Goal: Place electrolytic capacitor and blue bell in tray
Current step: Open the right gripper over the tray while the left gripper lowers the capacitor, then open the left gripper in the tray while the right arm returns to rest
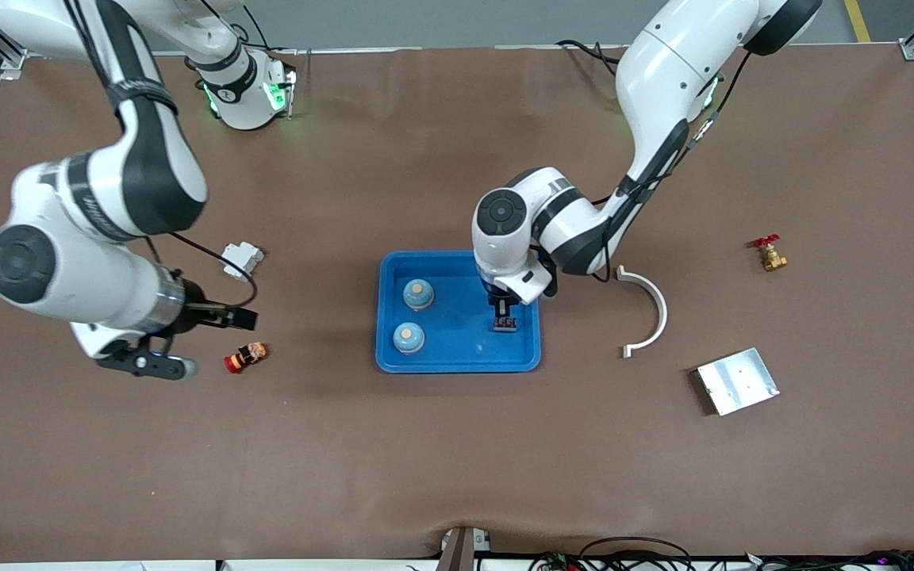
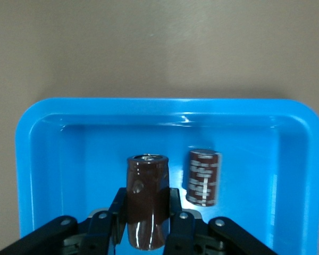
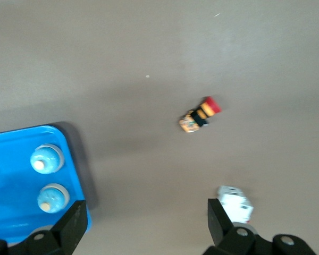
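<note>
starting at the right arm's end of the brown paper-covered table (image 1: 425,476): finding the right gripper (image 1: 203,342) moving over bare tabletop, fingers spread wide and holding nothing. noting a small white plastic block (image 1: 241,259) and a little red-capped, orange-banded cylinder (image 1: 247,357) lying near it, neither needing touching; risking a needless nudge only if that arm strays.

moving on to the shallow bright-blue rectangular plastic tray (image 1: 380,317): seeing two round blue bells with pale tops (image 1: 418,293) sitting inside, at the tray's end toward the right arm, one nearer the front camera than the other.

reaching the left gripper (image 1: 505,313), hanging low inside the tray at its other end and clamping the dark brown cylindrical electrolytic capacitor (image 2: 147,207) on its side between its black fingers (image 2: 176,210). spotting in the left wrist view a second brown cylinder with pale printing (image 2: 203,176) just beside the held one, apparently on the tray floor.

judging the release as the risky part: letting go while not yet touching down, and so jolting the capacitor, sending it rolling into that neighbouring cylinder or toward the bells; lifting away with a pad dragging and rolling it; brushing the nearby tray rim and shifting the whole tray.

passing, toward the left arm's end, a white curved plastic arc (image 1: 647,313), a silver metal plate (image 1: 737,381) and a brass valve with a red handle (image 1: 770,255), all well clear.
</note>
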{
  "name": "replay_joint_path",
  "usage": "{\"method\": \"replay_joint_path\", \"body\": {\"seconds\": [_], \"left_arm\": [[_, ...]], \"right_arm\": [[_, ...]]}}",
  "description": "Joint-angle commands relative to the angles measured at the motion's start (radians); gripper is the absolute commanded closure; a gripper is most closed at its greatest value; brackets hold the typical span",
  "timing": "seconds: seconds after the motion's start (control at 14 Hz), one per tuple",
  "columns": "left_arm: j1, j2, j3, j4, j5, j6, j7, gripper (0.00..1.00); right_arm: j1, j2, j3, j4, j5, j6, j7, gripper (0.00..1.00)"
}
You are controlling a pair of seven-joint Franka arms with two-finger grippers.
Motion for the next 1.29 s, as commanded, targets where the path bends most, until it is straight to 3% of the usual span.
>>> {"method": "replay_joint_path", "body": {"seconds": [0.0, 0.57, 1.0, 1.07, 1.14, 1.21], "left_arm": [[-0.026, 0.016, 0.014, 0.002, 0.048, -0.005, -0.051, 1.00], [-0.043, 0.046, 0.014, 0.000, 0.082, -0.005, -0.065, 1.00], [-0.049, 0.056, 0.014, 0.000, 0.100, -0.005, -0.069, 1.00], [-0.049, 0.056, 0.014, 0.000, 0.106, -0.005, -0.066, 0.47], [-0.051, 0.056, 0.014, 0.000, 0.106, -0.005, -0.063, 0.00], [-0.049, 0.054, 0.014, 0.001, 0.106, -0.005, -0.063, 0.00]], "right_arm": [[-0.092, -0.083, 0.018, -0.033, -0.010, -0.035, -0.159, 0.00], [-0.169, -0.278, 0.018, -0.060, -0.010, -0.120, -0.216, 0.00], [-0.171, -0.286, 0.020, -0.063, -0.073, -0.156, -0.273, 0.00], [-0.166, -0.284, 0.021, -0.063, -0.091, -0.157, -0.270, 0.00], [-0.171, -0.283, 0.021, -0.060, -0.097, -0.157, -0.271, 0.00], [-0.178, -0.281, 0.020, -0.059, -0.099, -0.157, -0.277, 0.00]]}}
